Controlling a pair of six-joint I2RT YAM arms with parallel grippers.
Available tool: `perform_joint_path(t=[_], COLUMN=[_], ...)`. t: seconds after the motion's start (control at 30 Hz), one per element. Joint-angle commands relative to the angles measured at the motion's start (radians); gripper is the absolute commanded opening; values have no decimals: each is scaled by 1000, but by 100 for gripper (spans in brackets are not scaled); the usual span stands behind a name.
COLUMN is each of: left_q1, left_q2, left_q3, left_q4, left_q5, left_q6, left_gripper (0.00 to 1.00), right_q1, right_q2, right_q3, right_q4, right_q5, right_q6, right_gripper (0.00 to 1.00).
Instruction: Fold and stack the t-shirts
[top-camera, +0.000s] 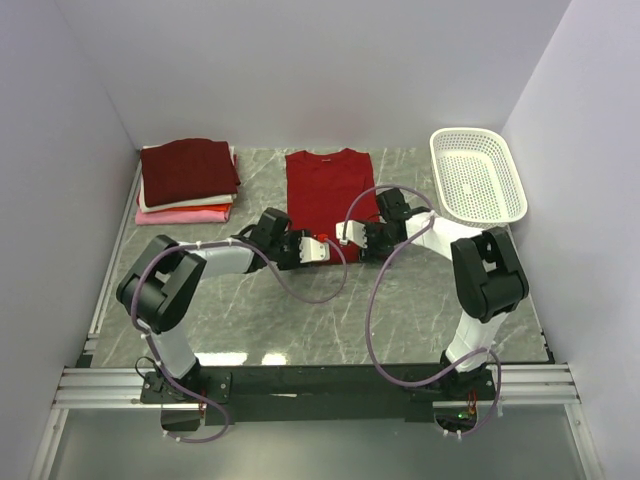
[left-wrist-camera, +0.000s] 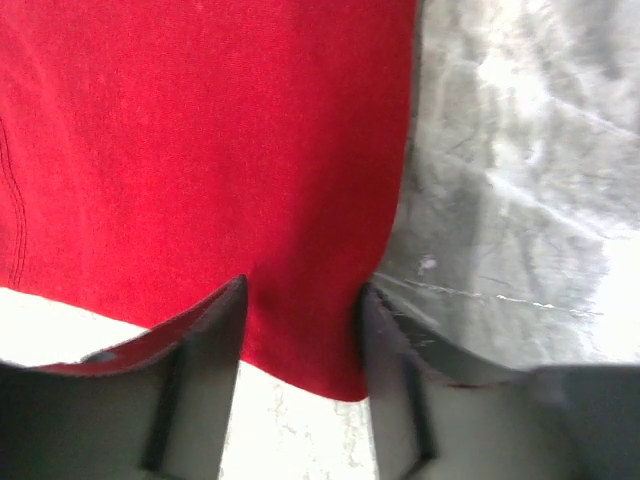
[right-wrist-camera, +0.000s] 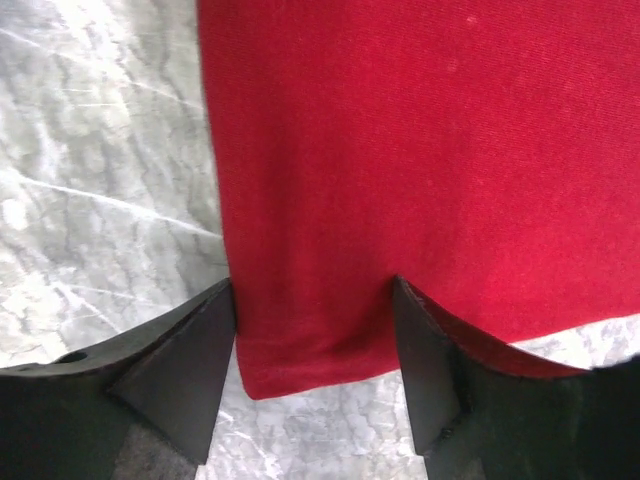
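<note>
Shirt: The red t-shirt (top-camera: 328, 190) lies spread flat at the middle of the table (top-camera: 300, 320), collar at the far end, hem toward the arms.
Left tool: The left gripper (left-wrist-camera: 302, 290) sits at one near hem corner, jaws partly apart, with cloth between the dark fingers (left-wrist-camera: 205, 360). No pinch shows yet.
Right tool: The right gripper (right-wrist-camera: 313, 288) straddles the other near corner, jaws wider. It has hold of nothing.
Step in hand: This looks like taking both hem corners to drag the shirt toward the arms.
Doing it well: Each pinch should probably reach past the stitched hem and catch both layers, not just the top one. The two sides need to close and pull together and level, or the shirt will likely run crooked. A low, slow carry should keep the limp cloth from bunching.
Cloth: A soft, matte knit with a fine grain, rounded at the corners and puckered faintly between the left fingers.
Fingers: Dark, blunt wedges with a dull finish.
Table top: A grey marble pattern with white veins and a slight sheen.
Stack: Folded t-shirts (top-camera: 188, 178) sit at the far left, dark maroon on top with pale and pink layers beneath.
Basket: A white plastic basket (top-camera: 478, 178), perforated and round-cornered, stands at the far right, well apart from the shirt.
</note>
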Motion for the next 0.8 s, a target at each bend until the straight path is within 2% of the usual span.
perform_joint_path(t=[0.0,0.03,0.07,0.13,0.17,0.23,0.3,0.5,0.6,0.67,0.7,0.77], left_q1=[12,10,10,10,12,16,15,-33,-108,-221,-221,-296], left_q2=[40,47,58,58,54,43,11,-149,-232,-297,-322,-398], left_q3=[16,21,30,24,14,6,-10,-62,-89,-114,-128,-167], left_q4=[12,11,6,18,21,18,11,-140,-253,-310,-324,-328], left_q5=[-52,-57,-60,-57,-54,-46,-26,55,93,98,107,121], left_q6=[25,25,30,34,36,33,28,-44,-119,-177,-199,-264], left_gripper=[49,43,28,18,11,7,1,0,1,1,1,1], right_q1=[16,16,19,17,17,19,17,29,74,123,135,160], right_q2=[21,21,26,30,32,29,14,-153,-288,-405,-443,-541], right_q3=[30,33,42,54,56,53,48,-33,-146,-243,-272,-321], right_q4=[30,26,20,-9,-14,-20,-49,-244,-310,-361,-373,-410], right_q5=[36,36,32,21,17,13,4,-88,-102,-94,-91,-106], right_q6=[30,35,38,42,42,41,27,-22,-36,-22,-10,7], right_gripper=[65,63,59,40,21,7,0,0,0,0,0,0])
